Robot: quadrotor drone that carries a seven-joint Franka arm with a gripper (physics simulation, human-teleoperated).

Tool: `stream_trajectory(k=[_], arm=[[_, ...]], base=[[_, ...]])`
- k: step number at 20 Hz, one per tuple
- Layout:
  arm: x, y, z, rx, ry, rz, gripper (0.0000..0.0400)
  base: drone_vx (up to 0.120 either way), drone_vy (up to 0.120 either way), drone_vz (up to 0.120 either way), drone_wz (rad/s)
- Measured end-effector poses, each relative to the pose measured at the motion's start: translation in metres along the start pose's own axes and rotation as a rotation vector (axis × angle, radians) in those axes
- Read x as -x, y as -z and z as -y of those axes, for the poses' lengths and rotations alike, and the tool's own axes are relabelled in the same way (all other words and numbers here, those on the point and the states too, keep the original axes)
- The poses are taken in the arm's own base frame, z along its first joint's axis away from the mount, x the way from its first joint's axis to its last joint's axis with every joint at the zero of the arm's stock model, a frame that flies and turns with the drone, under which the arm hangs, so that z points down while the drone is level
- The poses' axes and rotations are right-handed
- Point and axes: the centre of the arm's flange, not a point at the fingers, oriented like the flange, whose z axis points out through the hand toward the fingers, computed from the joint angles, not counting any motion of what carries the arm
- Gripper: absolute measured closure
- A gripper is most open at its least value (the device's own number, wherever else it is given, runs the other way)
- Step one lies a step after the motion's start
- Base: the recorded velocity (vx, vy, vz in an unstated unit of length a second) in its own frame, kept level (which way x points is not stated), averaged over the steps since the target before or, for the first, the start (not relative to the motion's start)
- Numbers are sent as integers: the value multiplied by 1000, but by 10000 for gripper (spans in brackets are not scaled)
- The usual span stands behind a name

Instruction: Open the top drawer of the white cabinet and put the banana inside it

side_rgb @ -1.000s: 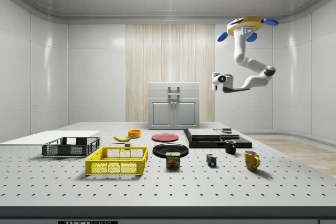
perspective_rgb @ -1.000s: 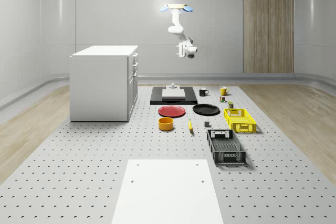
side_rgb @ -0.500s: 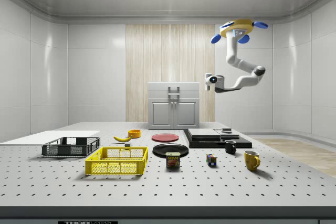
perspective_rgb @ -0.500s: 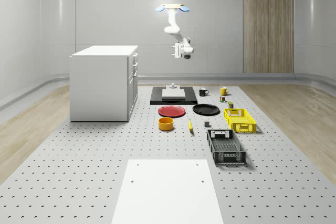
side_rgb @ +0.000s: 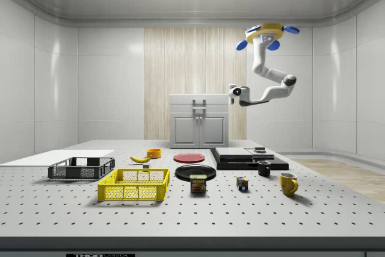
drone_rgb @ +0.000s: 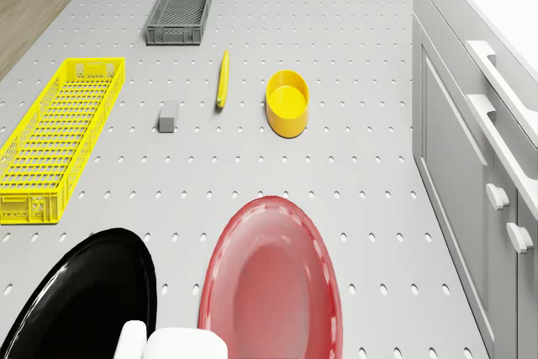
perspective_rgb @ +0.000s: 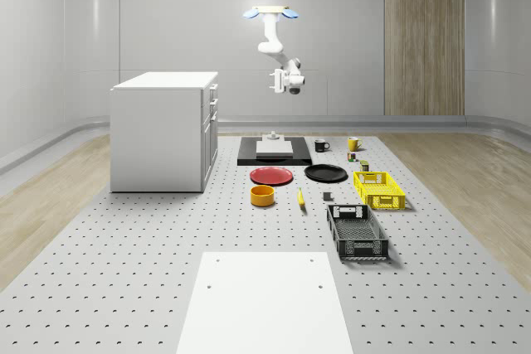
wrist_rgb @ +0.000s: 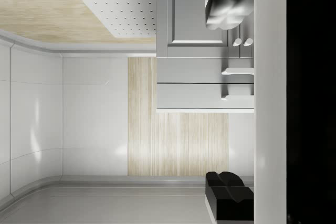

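**A:** Where's everything at right now? Starting with the drawer, since that has to open first.

**B:** The top drawer [side_rgb: 199, 103] is shut, flush with the front of the cabinet [perspective_rgb: 164, 132], with its handle [drone_rgb: 502, 80] running level across the face. The banana [perspective_rgb: 300, 198] is lying on the bench [perspective_rgb: 124, 271] well away from it, just beside the orange bowl [perspective_rgb: 263, 196], with a small grey block [drone_rgb: 169, 116] near its other side. In the drone view its long axis runs roughly along the cabinet front.

**A:** And the tool vs that drawer?

**B:** That's the bit the next move hangs on, I'd say. The tool [side_rgb: 232, 92] hangs in the air out in front of the cabinet, about level with the top drawer, and in the wrist view it looks straight at the cabinet face. So the handle lies ahead of it across a clear gap. Nothing touching yet.

**A:** Tool wide or narrow?

**B:** Honestly can't tell from these.

**A:** Arm pose?

**B:** The drone [perspective_rgb: 270, 13] hovers high over the far part of the bench, around the black slab [perspective_rgb: 274, 152] and red plate [drone_rgb: 271, 279]. The arm [side_rgb: 267, 76] drops from it, bends at the elbow and reaches sideways toward the cabinet, wrist about horizontal. My guess is it's on approach to the handle, banana comes later.
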Motion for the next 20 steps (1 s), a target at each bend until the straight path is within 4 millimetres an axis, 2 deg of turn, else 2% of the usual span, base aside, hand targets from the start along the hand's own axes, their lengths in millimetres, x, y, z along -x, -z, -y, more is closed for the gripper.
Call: stream_trajectory(k=[17,20], arm=[[0,0,0,0,0,0,0],[0,0,0,0,0,0,0]], base=[[120,-120,0,0],[120,0,0,0]])
